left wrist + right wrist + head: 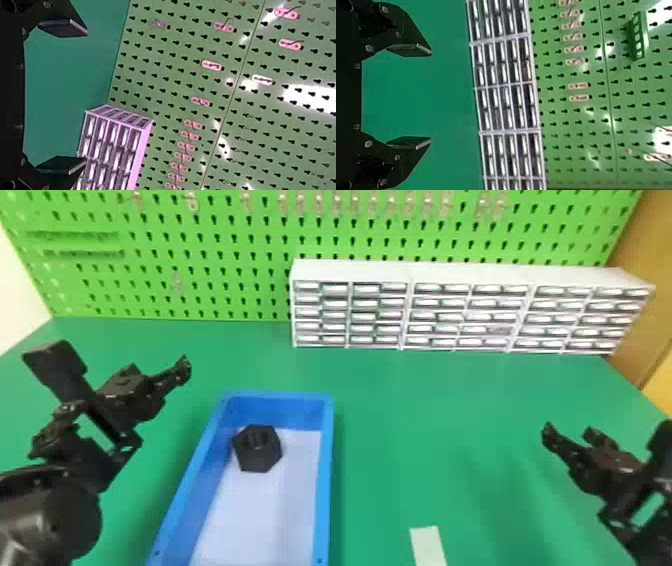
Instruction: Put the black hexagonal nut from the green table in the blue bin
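Note:
The black hexagonal nut lies inside the blue bin, near its far end, on the pale bottom. To the bin's left, above the green table, is my left gripper, apart from bin and nut. In the left wrist view my left gripper is open, its two fingers wide apart with nothing between. Over at the right side of the table is my right gripper, far from the bin. The right wrist view has my right gripper open and holding nothing.
A white drawer cabinet stands along the table's back right. Behind it rises a green pegboard with small hooks. A pale strip lies on the table near the front, right of the bin.

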